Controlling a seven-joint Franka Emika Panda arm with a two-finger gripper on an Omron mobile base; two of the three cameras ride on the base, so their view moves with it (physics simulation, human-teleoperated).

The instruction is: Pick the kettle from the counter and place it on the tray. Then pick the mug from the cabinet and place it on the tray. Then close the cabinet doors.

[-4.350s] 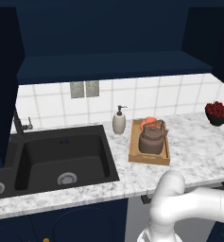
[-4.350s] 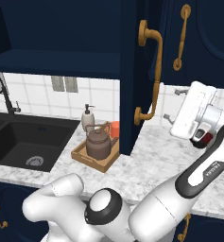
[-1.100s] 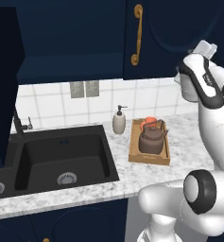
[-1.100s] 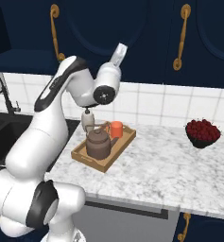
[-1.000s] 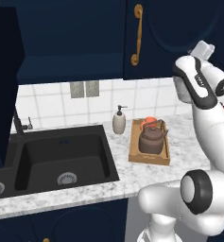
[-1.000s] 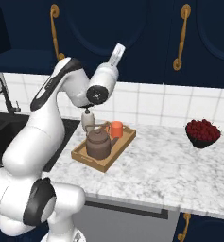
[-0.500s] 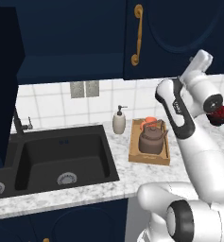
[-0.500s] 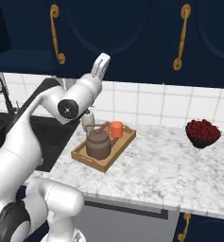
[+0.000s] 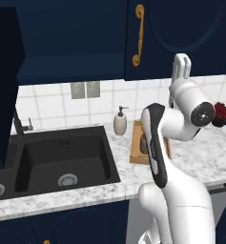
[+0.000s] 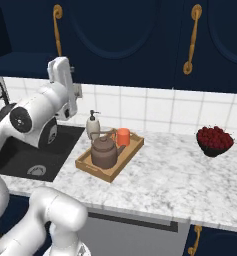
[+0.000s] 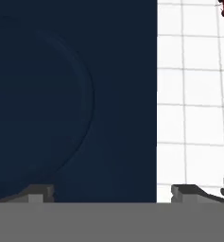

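Note:
The dark bronze kettle [image 10: 104,152] and the orange-red mug [image 10: 123,136] both stand on the wooden tray [image 10: 87,163], which rests on the marble counter [image 10: 175,185]. In the left base view my arm hides most of the tray [image 9: 135,151]. The right-hand navy cabinet doors [image 10: 120,35] with brass handles [image 10: 192,39] lie flat and shut, but the left door still stands open. My gripper [image 10: 60,65] points forward at the cabinet door, left of the tray, open and holding nothing. In the hand view the gripper [image 11: 113,194] faces a door panel [image 11: 61,94] with its fingertips [image 11: 38,194] spread wide.
A cream soap dispenser [image 10: 93,126] stands behind the tray beside the black sink [image 9: 62,157]. A dark bowl of red fruit [image 10: 214,140] sits at the counter's right. White tiled wall [image 11: 193,94] runs behind. Bare marble lies between tray and bowl.
The right-hand cabinet door that stood open a few seconds ago is now shut. Over the last second my hand has swung left along the cabinet front and its jaws have widened.

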